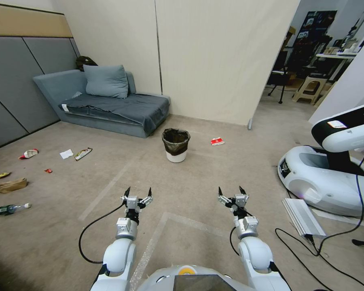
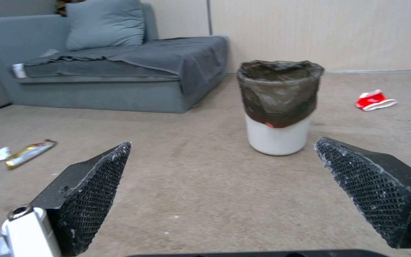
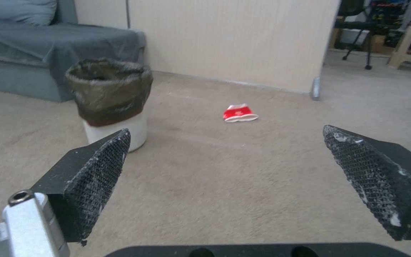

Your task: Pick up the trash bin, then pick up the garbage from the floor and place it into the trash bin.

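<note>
Trash bin (image 1: 176,145) stands upright on the carpet, long axis vertical, mouth up, dark liner folded over the rim; location: centre of floor, just off the sofa (image 1: 105,101) corner, well ahead of both arms.

L gripper (image 1: 138,191): fingers spread wide, nothing held, well above the floor, aimed fwd at the bin. R gripper (image 1: 231,190): same config, wide, empty, aimed fwd w/ the bin off to its left.

Garbage:
- Red-and-white wrapper (image 1: 217,141) flat on floor, right of bin.
- Snack wrapper (image 1: 83,153) and white tissue (image 1: 66,154), left of bin; wrapper's long axis runs diagonally toward the sofa.
- Green bottle (image 1: 10,208) on its side, far left, cap end toward the robot's right.
- Brown paper bag (image 1: 10,185) near it.
</note>
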### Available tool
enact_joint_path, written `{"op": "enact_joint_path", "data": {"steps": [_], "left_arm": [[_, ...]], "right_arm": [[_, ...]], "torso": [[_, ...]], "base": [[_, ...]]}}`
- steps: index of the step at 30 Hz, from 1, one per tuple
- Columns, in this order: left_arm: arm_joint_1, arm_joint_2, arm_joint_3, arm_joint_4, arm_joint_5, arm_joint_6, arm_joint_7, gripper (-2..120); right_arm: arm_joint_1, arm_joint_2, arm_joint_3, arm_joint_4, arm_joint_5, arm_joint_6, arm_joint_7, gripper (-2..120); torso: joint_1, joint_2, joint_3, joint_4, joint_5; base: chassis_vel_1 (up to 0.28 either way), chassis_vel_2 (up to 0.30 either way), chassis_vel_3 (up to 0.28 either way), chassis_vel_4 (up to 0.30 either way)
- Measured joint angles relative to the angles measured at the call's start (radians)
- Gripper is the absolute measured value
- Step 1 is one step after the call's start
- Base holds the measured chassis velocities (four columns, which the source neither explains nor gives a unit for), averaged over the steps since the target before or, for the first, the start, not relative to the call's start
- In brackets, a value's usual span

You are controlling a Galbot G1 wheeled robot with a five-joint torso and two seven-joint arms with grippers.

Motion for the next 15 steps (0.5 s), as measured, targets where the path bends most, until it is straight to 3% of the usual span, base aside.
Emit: {"op": "enact_joint_path", "data": {"steps": [12,14,15], "left_arm": [[0.053,0.004,-0.048,-0.307,-0.004,0.312,-0.081,100],[0.053,0.004,-0.046,-0.317,-0.007,0.323,-0.083,100],[0.06,0.004,-0.035,-0.339,-0.019,0.368,-0.095,100]], "right_arm": [[-0.126,0.063,0.065,0.32,-0.021,-0.15,0.017,100],[-0.14,0.07,0.072,0.338,-0.023,-0.168,0.019,100],[-0.154,0.076,0.078,0.344,-0.025,-0.184,0.021,100]], "torso": [[0.0,0.0,0.0,0.0003,0.0001],[0.0,0.0,0.0,0.0,0.0],[0.0,0.0,0.0,-0.0002,-0.0006]], "base": [[0.0,0.0,0.0,0.0],[0.0,0.0,0.0,0.0],[0.0,0.0,0.0,0.0]]}}
